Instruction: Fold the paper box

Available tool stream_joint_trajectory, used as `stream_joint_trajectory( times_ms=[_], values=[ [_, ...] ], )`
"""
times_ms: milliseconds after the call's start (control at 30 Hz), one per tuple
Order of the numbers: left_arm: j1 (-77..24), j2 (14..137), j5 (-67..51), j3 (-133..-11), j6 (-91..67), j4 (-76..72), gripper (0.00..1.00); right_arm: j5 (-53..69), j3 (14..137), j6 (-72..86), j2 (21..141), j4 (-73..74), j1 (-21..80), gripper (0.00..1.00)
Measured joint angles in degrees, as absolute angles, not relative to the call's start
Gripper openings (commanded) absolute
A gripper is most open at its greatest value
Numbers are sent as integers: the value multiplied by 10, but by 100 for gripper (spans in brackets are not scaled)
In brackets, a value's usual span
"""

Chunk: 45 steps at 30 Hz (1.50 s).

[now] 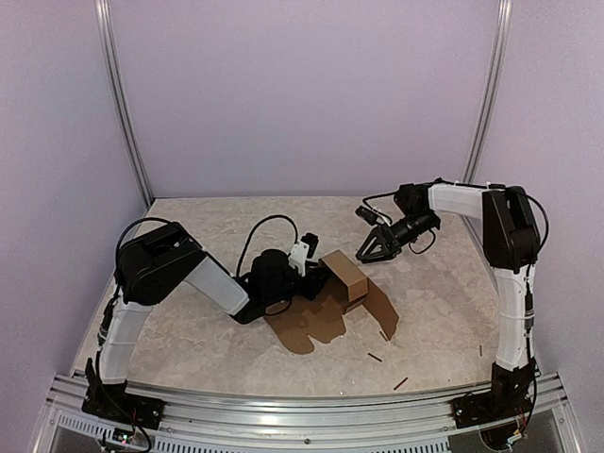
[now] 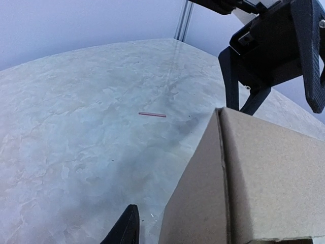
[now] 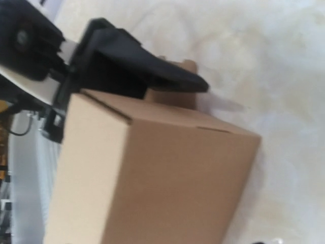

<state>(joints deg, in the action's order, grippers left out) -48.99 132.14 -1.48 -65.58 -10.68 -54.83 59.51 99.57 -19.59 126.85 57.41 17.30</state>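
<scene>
paper box [image 1: 344, 274] sits half-formed mid worktop [image 1: 208, 330]. left hand [image 1: 314, 267] is at its left wall, can't tell if it's pinching. right hand [image 1: 370, 256] is spread just beside it; a hard push could crush the raised walls.

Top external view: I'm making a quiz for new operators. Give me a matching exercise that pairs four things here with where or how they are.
Things:
1. paper box
2. left gripper
3. right gripper
4. dark sticks

Places or states:
A. jaws spread, just right of the box
B. lying loose on the near part of the table
C. brown, partly raised, other flaps still flat
D. at the box's left end

Pairs: 1-C, 2-D, 3-A, 4-B
</scene>
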Motion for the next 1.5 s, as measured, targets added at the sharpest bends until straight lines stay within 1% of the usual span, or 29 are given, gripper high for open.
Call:
stream_joint_trajectory(
  times_ms=[100, 233, 433, 533, 800, 900, 1100, 1500],
  values=[
    [-491, 1320, -13, -653, -106, -552, 41, 575, 998, -197, 1265, 575, 173, 74],
    [-499, 1321, -13, -667, -88, -550, 41, 557, 997, -201, 1246, 576, 175, 74],
    [-507, 1331, -15, -723, -52, -548, 37, 547, 997, -205, 1221, 576, 187, 74],
    [-507, 1337, -15, -730, -40, -544, 41, 541, 995, -207, 1221, 577, 194, 74],
    [-504, 1350, -31, -737, -25, -522, 41, 526, 996, -216, 1222, 587, 213, 73],
    [-501, 1362, -45, -752, -25, -518, 39, 523, 1001, -217, 1228, 591, 218, 73],
    [-491, 1384, -77, -770, -24, -517, 27, 517, 1009, -219, 1239, 597, 225, 73],
    [-488, 1388, -85, -764, -26, -535, 21, 516, 1016, -225, 1250, 604, 225, 73]
  ],
)
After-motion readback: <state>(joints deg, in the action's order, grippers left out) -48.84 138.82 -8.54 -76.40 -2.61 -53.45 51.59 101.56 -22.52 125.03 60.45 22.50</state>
